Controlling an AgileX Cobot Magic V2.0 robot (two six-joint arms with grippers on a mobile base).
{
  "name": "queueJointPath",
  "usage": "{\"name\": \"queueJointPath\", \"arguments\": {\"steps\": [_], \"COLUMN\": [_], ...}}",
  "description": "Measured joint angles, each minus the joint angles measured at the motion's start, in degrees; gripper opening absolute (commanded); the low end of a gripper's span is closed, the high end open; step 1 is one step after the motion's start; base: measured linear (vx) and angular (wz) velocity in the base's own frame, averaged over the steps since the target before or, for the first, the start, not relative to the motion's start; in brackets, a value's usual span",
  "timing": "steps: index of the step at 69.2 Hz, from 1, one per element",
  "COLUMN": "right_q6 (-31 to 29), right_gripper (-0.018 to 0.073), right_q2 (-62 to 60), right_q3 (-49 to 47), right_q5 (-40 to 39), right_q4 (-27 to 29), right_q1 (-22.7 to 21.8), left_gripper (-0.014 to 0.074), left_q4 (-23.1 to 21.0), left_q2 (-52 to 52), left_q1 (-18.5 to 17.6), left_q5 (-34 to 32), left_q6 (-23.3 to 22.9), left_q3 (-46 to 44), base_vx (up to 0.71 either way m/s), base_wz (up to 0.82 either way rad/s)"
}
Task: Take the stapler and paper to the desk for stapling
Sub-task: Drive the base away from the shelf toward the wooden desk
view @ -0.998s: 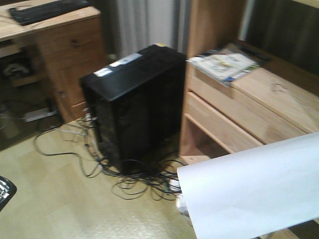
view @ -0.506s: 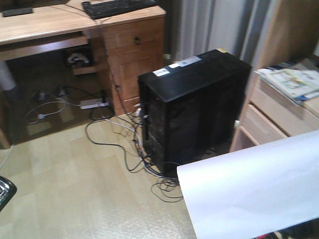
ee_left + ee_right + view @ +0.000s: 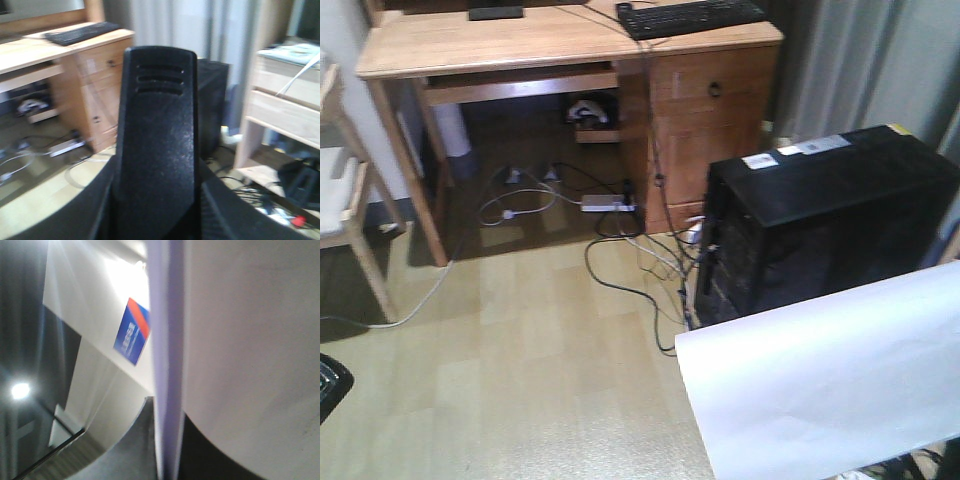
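Observation:
The paper (image 3: 830,380) is a white sheet held up at the lower right of the front view. In the right wrist view its edge (image 3: 167,365) runs between the jaws of my right gripper (image 3: 167,445), which is shut on it. My left gripper (image 3: 157,210) is shut on the stapler (image 3: 159,115), a long black body with three slots, seen end-on; its orange patch is hidden. Only a black bit of the left gripper (image 3: 330,385) shows in the front view. The light-wood desk (image 3: 520,40) stands ahead at the upper left, and also shows in the left wrist view (image 3: 30,52).
A black computer tower (image 3: 830,220) stands on the floor right of the desk, with tangled cables (image 3: 630,260) and a power strip (image 3: 608,203) beside it. A black keyboard (image 3: 690,15) lies on the desk. A wooden chair (image 3: 345,190) is at the left. A shelf unit (image 3: 285,100) is at the right.
The front view has swung left: the desk has come into full view, the tower has slid to the right and the shelf unit has left the frame. The paper keeps its place.

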Motion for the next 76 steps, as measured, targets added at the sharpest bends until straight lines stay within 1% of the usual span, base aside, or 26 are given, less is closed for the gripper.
{"name": "queueJointPath", "arguments": {"steps": [44, 76], "right_q6": [0.0, 0.0], "right_gripper": [-0.0002, -0.0002], "right_q2": [0.0, 0.0], "right_q3": [0.0, 0.0], "right_q5": [0.0, 0.0], "right_q4": [0.0, 0.0], "right_q1": [0.0, 0.0], "left_gripper": [-0.0006, -0.0006], "left_q4": [0.0, 0.0], "left_q2": [0.0, 0.0], "left_q1": [0.0, 0.0], "left_q5": [0.0, 0.0], "left_q6": [0.0, 0.0], "left_q3": [0.0, 0.0], "base_vx": [0.09, 0.11], "base_wz": [0.37, 0.1]}}
